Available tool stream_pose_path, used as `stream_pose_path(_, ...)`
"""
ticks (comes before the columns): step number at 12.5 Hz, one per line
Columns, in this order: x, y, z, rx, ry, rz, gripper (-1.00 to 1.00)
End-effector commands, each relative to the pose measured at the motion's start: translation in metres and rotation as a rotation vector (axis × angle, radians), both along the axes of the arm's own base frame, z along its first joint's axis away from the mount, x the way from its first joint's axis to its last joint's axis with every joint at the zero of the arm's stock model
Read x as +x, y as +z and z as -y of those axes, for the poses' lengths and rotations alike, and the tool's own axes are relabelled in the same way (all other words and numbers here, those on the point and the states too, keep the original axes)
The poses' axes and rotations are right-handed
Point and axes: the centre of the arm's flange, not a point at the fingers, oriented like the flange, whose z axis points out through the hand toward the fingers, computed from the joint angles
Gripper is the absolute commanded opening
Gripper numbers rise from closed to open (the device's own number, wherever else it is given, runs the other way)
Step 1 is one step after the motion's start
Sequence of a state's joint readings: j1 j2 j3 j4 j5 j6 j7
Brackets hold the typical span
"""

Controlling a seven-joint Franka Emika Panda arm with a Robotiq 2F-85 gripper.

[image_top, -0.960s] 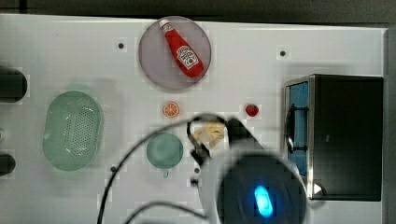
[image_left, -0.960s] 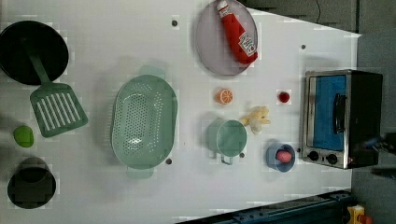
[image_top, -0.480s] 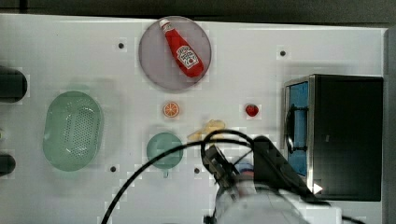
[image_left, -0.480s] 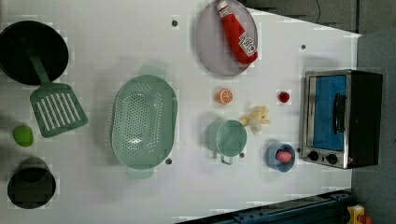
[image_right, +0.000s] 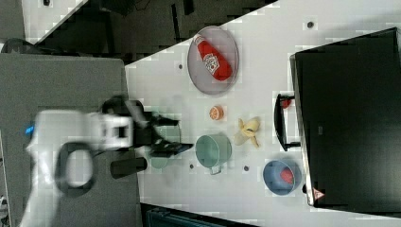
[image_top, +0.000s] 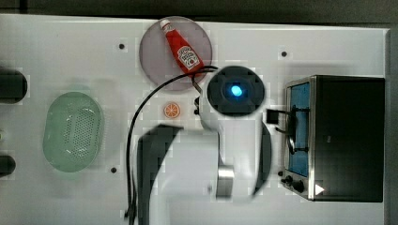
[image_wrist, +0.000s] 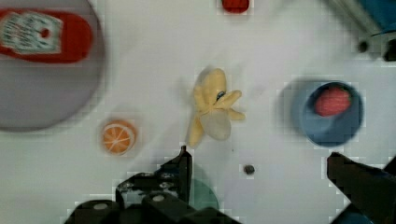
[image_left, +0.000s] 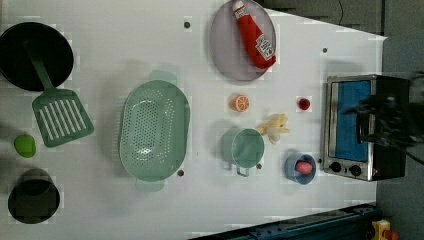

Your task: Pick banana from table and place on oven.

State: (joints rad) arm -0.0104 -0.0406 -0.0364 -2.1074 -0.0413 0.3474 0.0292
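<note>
A peeled banana (image_wrist: 212,110) lies on the white surface (image_left: 125,45), and the hand (image_wrist: 257,175) hangs above it with its two dark fingers spread wide and nothing between them. In the wrist view the banana sits just beyond the fingertips (image_wrist: 184,154), nearer to one finger than the other, not touching either.

In the left view the banana (image_left: 273,128) rests between a small green cup (image_left: 245,148) and the oven (image_left: 362,127), just beside the cup's rim, with an orange slice (image_left: 241,103) and a small red item (image_left: 303,103) near it. A blue bowl (image_left: 300,167) holding a red piece sits close by, in front of the oven's knobs.

In the right view its long axis runs slightly aslant, the rounded pale end toward the oven handle (image_right: 279,122) and the flaps toward the cup.

The banana is pale yellow, with a whitish exposed tip and short peel strips splayed outward like petals.

In the top view the arm (image_top: 206,159) covers the spot where the banana lies.
</note>
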Motion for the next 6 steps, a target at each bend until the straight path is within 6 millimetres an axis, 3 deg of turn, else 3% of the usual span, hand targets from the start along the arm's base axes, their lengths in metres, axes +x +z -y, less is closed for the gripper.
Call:
stream_pose_path(1,-0.002,-0.034,0.007,0.005,-0.059,0.05,1.0)
stream_pose_path(6,-0.021,-0.143,0.004,0.006,-0.052,0.087,1.0)
